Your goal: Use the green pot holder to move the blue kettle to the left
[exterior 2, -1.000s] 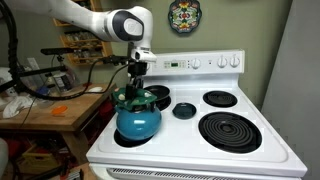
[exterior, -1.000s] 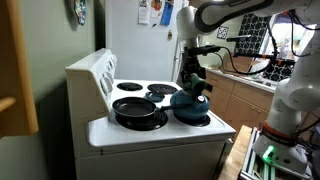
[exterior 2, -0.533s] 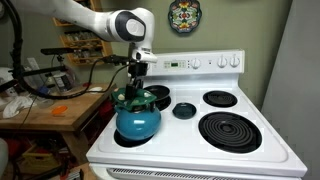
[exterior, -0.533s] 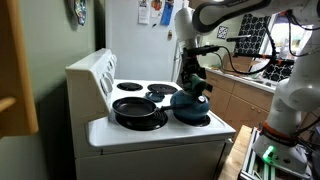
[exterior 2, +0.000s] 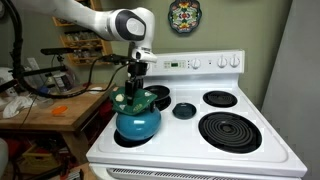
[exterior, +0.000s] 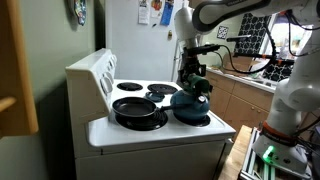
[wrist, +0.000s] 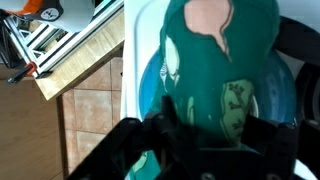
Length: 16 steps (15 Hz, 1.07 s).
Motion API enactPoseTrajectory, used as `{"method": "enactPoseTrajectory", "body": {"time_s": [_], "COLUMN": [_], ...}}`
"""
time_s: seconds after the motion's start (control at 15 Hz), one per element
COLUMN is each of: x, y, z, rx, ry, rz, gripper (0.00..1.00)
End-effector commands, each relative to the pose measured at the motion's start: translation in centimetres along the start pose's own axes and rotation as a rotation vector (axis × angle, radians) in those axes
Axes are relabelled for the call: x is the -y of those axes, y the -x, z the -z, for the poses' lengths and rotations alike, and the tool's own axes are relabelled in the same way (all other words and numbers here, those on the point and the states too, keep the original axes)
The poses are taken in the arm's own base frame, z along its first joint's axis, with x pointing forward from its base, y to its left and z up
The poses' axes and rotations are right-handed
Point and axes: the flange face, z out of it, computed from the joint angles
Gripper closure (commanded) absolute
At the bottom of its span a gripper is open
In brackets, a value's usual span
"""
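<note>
The blue kettle stands on the front burner at the stove's edge, also in the other exterior view. The green pot holder lies draped over its arched handle. My gripper hangs at a slight tilt over the handle, its fingers on either side of the cloth. In the wrist view the green pot holder fills the space between the dark fingers, with the blue kettle showing beneath it. The jaws stand apart and the gripper reads as open around the cloth.
A black frying pan sits on the burner beside the kettle. The white stove has more burners behind. A cluttered wooden counter adjoins the stove on the kettle's side. Floor tiles show past the stove edge.
The jaws have spread a little off the pot holder, which now looks slightly wider over the handle. Kettle and arm stay in place.
</note>
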Motion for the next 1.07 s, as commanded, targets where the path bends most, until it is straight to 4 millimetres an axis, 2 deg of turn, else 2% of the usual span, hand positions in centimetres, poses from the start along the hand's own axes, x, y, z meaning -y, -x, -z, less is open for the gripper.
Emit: {"method": "enactPoseTrajectory", "body": {"time_s": [0.0,0.13,0.6,1.0], "x": [-0.2,-0.2,-0.8,-1.9], "y": [0.3,0.3,0.6,1.7], "z": [0.0,0.2,0.8,3.1], "rx": [0.011,0.012,-0.006,-0.094], "ry": [0.038,0.043,0.052,0.047], "rz": [0.0,-0.006,-0.003,-0.001], "gripper": [0.14,0.0,0.0,0.0]}}
